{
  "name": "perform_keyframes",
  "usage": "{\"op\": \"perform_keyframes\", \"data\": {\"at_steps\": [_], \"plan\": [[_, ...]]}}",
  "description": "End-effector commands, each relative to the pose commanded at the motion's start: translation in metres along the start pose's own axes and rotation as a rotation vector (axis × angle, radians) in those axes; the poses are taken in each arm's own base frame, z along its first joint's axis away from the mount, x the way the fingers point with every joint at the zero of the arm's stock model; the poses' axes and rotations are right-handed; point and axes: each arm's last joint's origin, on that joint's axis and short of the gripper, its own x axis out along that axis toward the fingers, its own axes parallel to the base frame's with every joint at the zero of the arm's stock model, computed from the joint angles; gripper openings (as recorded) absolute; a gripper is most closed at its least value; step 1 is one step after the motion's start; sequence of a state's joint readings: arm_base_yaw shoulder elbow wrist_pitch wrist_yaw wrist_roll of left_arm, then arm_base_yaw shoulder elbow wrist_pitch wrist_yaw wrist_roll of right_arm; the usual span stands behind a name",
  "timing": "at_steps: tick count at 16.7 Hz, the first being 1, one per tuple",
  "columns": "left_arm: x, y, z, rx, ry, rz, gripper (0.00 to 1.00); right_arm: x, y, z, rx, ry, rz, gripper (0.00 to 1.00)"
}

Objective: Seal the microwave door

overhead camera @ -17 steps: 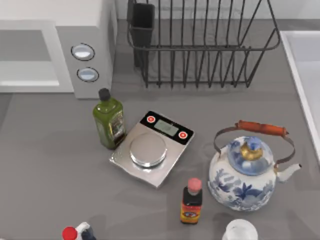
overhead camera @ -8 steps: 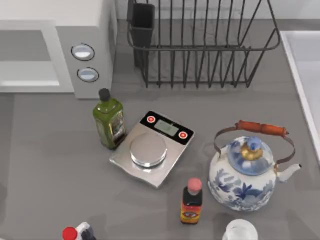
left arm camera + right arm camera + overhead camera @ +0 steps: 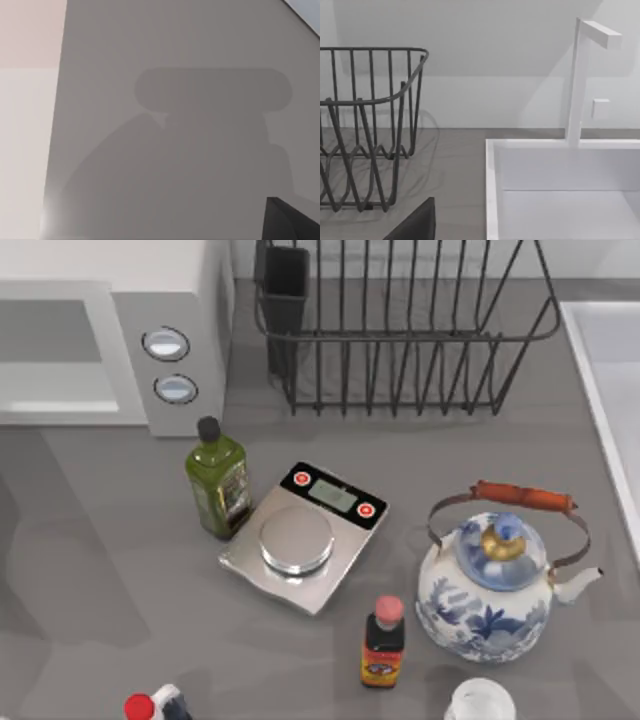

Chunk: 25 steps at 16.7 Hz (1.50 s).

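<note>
**A:** Where does the microwave (image 3: 110, 330) sit?

**B:** Upper left of the top view, cut off by the frame's left and top edges. Its grey control panel (image 3: 168, 365) with two round silver knobs lies on its right part, and the microwave's open front is the white-framed part just left of that panel.

**A:** Which way does the door run?

**B:** It is swung open, out of line with the control panel and outside the top view. The microwave's open cavity is turned toward the lower edge of the picture, toward the open table (image 3: 120, 580).

**A:** What else is in the top view?

**B:** A black wire dish rack (image 3: 400, 330) at upper middle, an olive oil bottle (image 3: 218, 480) just below the control panel, a kitchen scale (image 3: 305, 535) beside it, a small sauce bottle (image 3: 383, 642) lower down, and a blue-and-white kettle (image 3: 495, 585) at the right.

**A:** And the wrist views?

**B:** The left wrist view gives a flat grey surface with a broad shadow and a dark corner at lower right. The right wrist view gives the rack (image 3: 365, 130), a white sink (image 3: 560, 185) and its tap (image 3: 585, 75), which the top view barely catches.

**A:** The grippers' fingers?

**B:** I cannot tell for either arm.
</note>
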<state>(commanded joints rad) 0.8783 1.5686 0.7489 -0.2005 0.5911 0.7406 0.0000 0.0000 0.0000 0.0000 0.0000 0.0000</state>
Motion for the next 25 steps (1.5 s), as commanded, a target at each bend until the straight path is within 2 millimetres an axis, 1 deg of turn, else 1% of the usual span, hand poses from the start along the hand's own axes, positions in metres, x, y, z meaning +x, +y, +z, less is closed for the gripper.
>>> {"op": "perform_keyframes", "data": {"at_steps": [3, 4, 6, 8, 10, 11, 13, 17, 19, 21, 25], "plan": [[0.0, 0.0, -0.002, -0.008, 0.003, -0.003, 0.0, 0.0, 0.0, 0.0, 0.0, 0.0, 0.0, 1.0], [0.001, -0.005, -0.001, -0.009, 0.006, -0.002, 0.0, 0.0, 0.0, 0.0, 0.0, 0.0, 0.0, 1.0], [0.002, -0.026, 0.001, -0.011, 0.013, -0.003, 0.0, 0.0, 0.0, 0.0, 0.0, 0.0, 0.0, 1.0], [0.001, -0.055, 0.005, -0.002, 0.008, -0.004, 0.0, 0.0, 0.0, 0.0, 0.0, 0.0, 0.0, 1.0], [0.0, -0.082, 0.003, -0.003, 0.003, -0.008, 0.0, 0.0, 0.0, 0.0, 0.0, 0.0, 0.0, 1.0], [0.0, -0.091, 0.001, -0.006, 0.003, -0.007, 0.0, 0.0, 0.0, 0.0, 0.0, 0.0, 0.0, 1.0], [0.0, -0.099, -0.001, -0.008, 0.002, -0.003, 0.0, 0.0, 0.0, 0.0, 0.0, 0.0, 0.0, 1.0], [0.001, -0.099, -0.002, -0.013, 0.004, -0.006, 0.0, 0.0, 0.0, 0.0, 0.0, 0.0, 0.0, 1.0], [0.002, -0.106, 0.0, -0.015, 0.011, -0.005, 0.0, 0.0, 0.0, 0.0, 0.0, 0.0, 0.0, 1.0], [0.004, -0.121, 0.002, -0.015, 0.02, -0.005, 0.0, 0.0, 0.0, 0.0, 0.0, 0.0, 0.0, 1.0], [0.005, -0.166, 0.004, 0.0, 0.025, -0.016, 0.0, 0.0, 0.0, 0.0, 0.0, 0.0, 0.0, 1.0]]}}
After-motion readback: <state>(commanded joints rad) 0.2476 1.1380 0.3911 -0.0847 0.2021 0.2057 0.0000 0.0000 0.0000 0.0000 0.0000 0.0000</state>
